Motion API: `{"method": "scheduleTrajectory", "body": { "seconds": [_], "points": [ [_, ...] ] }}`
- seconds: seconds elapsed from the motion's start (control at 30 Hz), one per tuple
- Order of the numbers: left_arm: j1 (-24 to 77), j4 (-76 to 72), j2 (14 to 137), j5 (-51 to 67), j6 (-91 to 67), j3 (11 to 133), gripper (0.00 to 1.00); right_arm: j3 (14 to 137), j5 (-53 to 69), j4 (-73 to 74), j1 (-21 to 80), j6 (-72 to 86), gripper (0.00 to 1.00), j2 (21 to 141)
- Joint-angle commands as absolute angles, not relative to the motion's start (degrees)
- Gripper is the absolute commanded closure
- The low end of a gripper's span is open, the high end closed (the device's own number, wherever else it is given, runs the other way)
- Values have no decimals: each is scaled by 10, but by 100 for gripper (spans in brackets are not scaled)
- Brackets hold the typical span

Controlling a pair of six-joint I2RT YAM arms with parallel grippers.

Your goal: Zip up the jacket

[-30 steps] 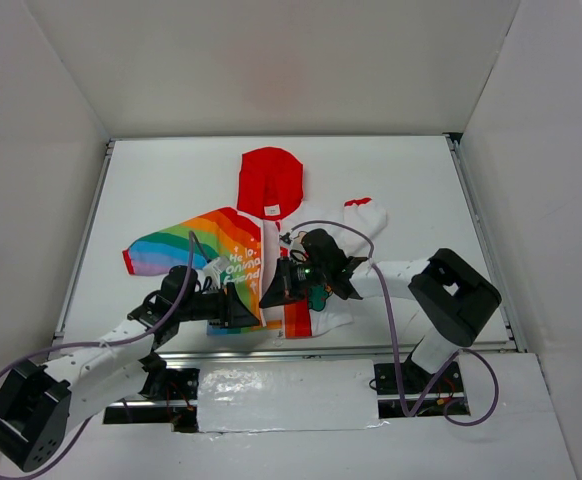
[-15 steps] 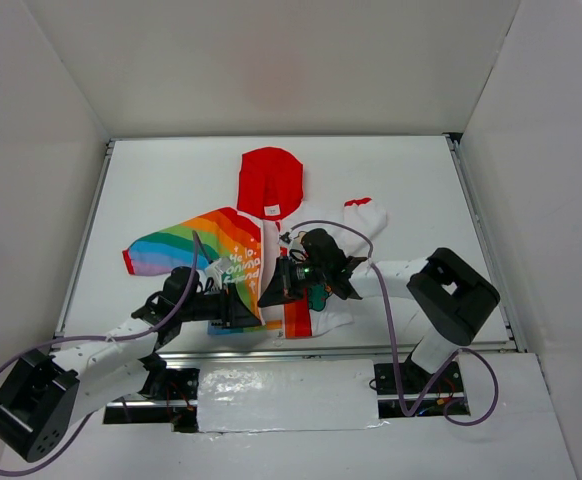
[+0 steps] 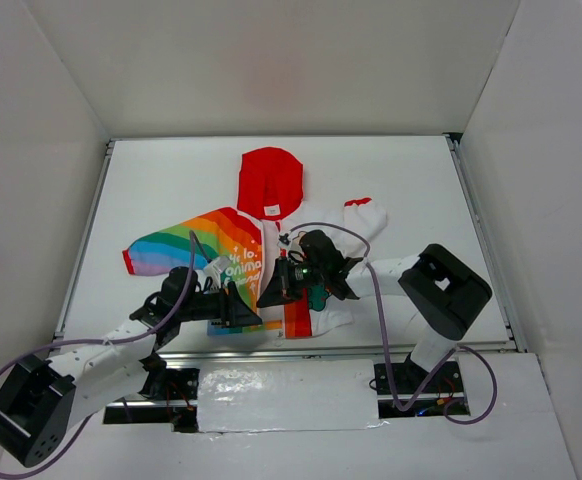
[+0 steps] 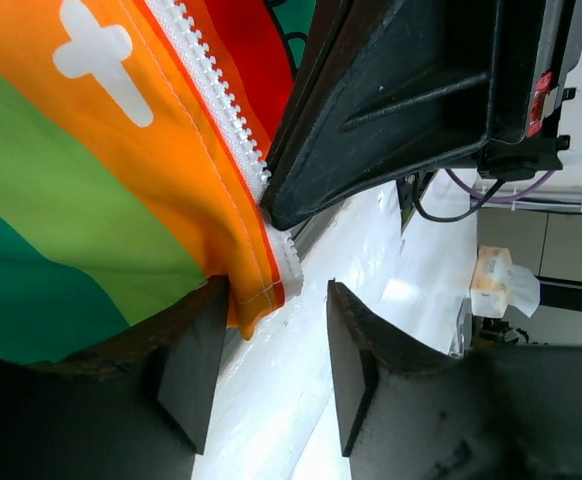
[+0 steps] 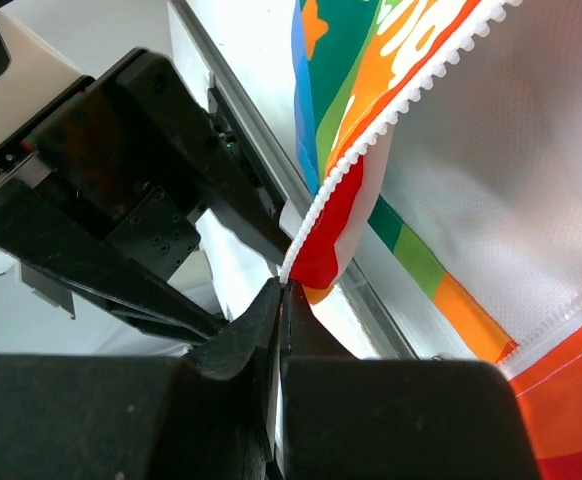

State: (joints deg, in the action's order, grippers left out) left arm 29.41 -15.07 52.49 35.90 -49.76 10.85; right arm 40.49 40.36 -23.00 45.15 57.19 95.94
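Note:
The jacket [image 3: 233, 252] lies flat mid-table: red hood [image 3: 270, 180] at the far end, rainbow half on the left, white half [image 3: 359, 222] on the right. My right gripper [image 5: 283, 290] is shut on the bottom end of the white zipper [image 5: 371, 140] at the lifted hem corner; it also shows in the top view [image 3: 269, 292]. My left gripper [image 4: 276, 300] is open, and the rainbow half's bottom zipper corner [image 4: 263, 285] hangs just at its fingertips, against the left finger [image 4: 186, 370]. In the top view the left gripper [image 3: 254, 312] sits beside the right one.
The two grippers nearly touch at the jacket's near hem, close to the table's metal front rail [image 3: 351, 350]. White walls enclose the table [image 3: 411, 180] on three sides. The right arm's purple cable [image 3: 386, 320] loops over the jacket's white half.
The right gripper has stayed almost still with the hem corner, and the white half looks unchanged. The left gripper has stayed almost still beside it.

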Motion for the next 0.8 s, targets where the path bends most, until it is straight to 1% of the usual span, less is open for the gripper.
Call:
{"method": "scheduleTrajectory", "body": {
  "seconds": [0.0, 0.07, 0.17, 0.23, 0.27, 0.3, 0.4, 0.47, 0.5, 0.53, 0.57, 0.77],
  "points": [
    [296, -186, 525, 368, -497, 104, 45, 410, 410, -263, 456, 574, 100, 962],
    [296, -189, 526, 371, -498, 104, 51, 410, 408, -258, 456, 570, 100, 960],
    [296, -188, 523, 373, -499, 104, 54, 411, 403, -252, 456, 565, 100, 962],
    [296, -179, 519, 368, -497, 105, 54, 413, 404, -253, 456, 564, 100, 967],
    [296, -174, 516, 364, -496, 106, 48, 412, 405, -256, 456, 564, 100, 968],
    [296, -169, 514, 362, -494, 107, 46, 410, 406, -258, 455, 565, 100, 969],
    [296, -156, 505, 359, -490, 107, 45, 410, 404, -261, 455, 563, 100, 970],
    [296, -150, 498, 354, -490, 106, 52, 410, 402, -261, 456, 559, 100, 972],
    [296, -148, 496, 352, -490, 107, 53, 409, 402, -261, 456, 558, 100, 974],
    [296, -143, 493, 351, -490, 108, 61, 410, 402, -261, 454, 555, 100, 975],
    [296, -142, 489, 350, -490, 109, 64, 410, 402, -261, 454, 554, 100, 976],
    [296, -136, 487, 345, -490, 112, 67, 410, 403, -258, 453, 544, 100, 978]
  ]
}}
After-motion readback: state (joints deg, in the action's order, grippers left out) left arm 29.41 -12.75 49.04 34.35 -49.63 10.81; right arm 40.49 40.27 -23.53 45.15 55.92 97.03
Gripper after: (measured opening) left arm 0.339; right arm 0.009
